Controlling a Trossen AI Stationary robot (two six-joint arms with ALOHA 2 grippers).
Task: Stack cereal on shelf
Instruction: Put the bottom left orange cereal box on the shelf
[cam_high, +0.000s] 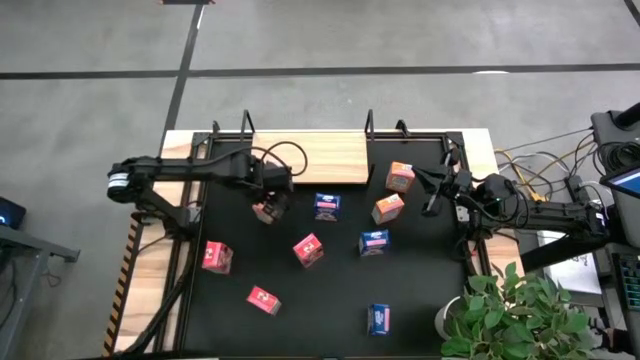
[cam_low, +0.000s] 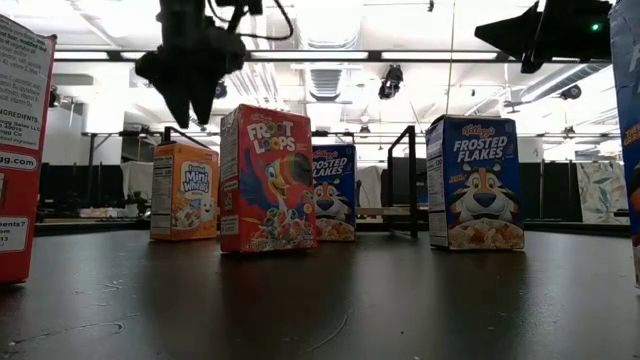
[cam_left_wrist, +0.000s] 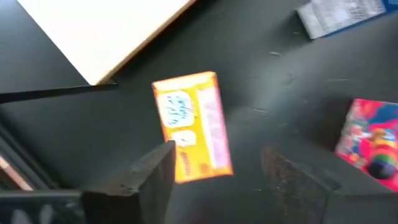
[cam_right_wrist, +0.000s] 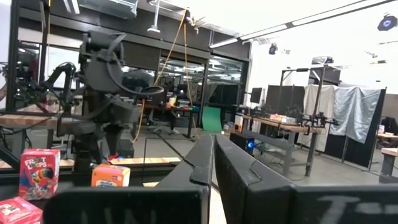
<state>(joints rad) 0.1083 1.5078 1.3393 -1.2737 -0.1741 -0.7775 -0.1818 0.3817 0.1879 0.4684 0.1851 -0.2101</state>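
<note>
Left arm is reaching from the left edge of the high view toward the centre, its wrist bending down over the mat. Left gripper is hovering just above an orange box that is standing on the mat just below the shelf. In the left wrist view its fingers are standing apart, one on each side of the box, with a gap showing between pad and cardboard; the gripper is open and holding nothing. In the low view it is hanging at upper left, clear of the surface, with the Mini-Wheats box standing below it.

Right arm is lying low along the right side of the high view, pointing left. Right gripper is resting at the mat's right edge; the right wrist view is showing its fingers pressed together, closed on nothing.

Shelf board is sitting bare at the top centre of the high view. Two more orange boxes are lying right of centre. Three blue boxes and three red boxes are scattered across the mat.
</note>
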